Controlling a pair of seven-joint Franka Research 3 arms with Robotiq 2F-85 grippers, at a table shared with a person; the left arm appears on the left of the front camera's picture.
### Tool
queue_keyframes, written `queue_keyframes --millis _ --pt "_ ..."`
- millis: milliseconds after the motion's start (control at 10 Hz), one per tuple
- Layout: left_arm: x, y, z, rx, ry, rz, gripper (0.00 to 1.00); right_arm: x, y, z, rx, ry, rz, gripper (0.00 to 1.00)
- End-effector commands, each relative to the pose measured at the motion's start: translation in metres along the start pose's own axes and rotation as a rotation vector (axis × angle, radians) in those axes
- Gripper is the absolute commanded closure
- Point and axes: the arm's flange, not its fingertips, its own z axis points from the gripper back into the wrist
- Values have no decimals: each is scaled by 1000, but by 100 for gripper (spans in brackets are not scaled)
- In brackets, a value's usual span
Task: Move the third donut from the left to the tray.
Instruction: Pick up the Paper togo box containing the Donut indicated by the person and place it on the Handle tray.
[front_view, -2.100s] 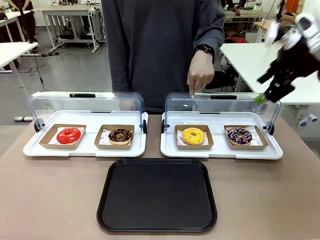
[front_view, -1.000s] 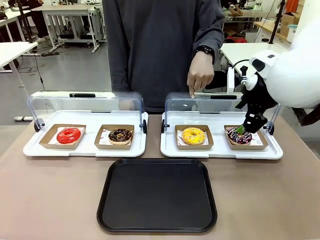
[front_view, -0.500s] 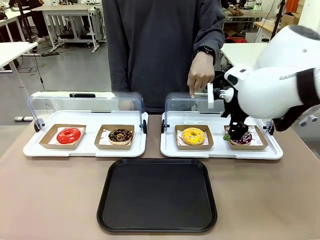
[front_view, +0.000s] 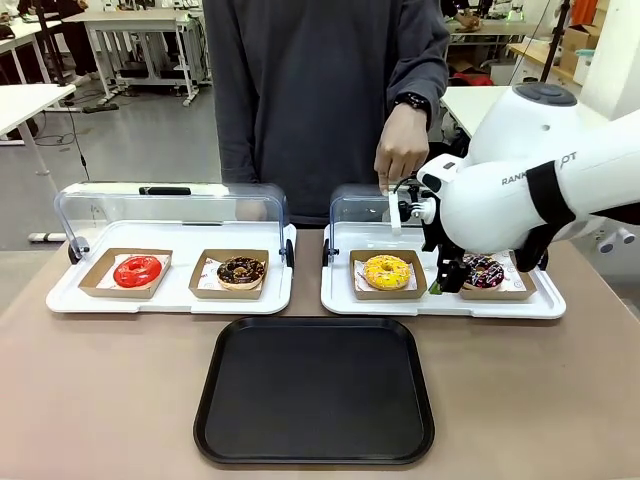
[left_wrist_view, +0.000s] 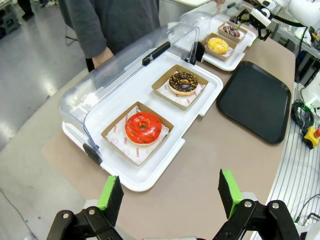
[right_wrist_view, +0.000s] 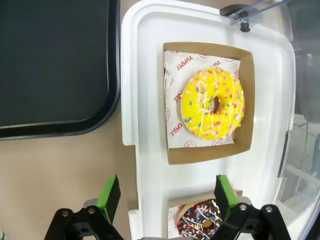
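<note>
The right arm (front_view: 540, 190) is extending in from the right, its wrist angling downward, and the right gripper (front_view: 447, 278) is hanging with jaws spread wide, gripping nothing, just right of the yellow sprinkle donut (front_view: 387, 271). The left gripper (left_wrist_view: 170, 192) is hovering with jaws wide apart, far to that donut's left

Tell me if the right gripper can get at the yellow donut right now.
Probably yes. The right gripper hangs open just beside the yellow donut, the clear lid is tipped back off it, and nothing lies between them.
</note>
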Motion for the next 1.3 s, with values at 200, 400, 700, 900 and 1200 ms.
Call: queue_keyframes --millis 200,400,700,900,1200 --pt "2 -2 1 -3 -12 -5 0 8 -1 -25 -32 34 11 0" --pt "2 -2 1 -3 -12 -5 0 8 -4 -38 -37 38 20 0" --pt "2 -2 1 -3 -12 -5 0 7 -12 -51 -44 36 24 0" --pt "2 -2 1 -3 -12 -5 0 7 -14 -56 -51 35 22 0" --pt "2 -2 1 -3 -12 -5 0 4 -20 -63 -56 31 14 0"
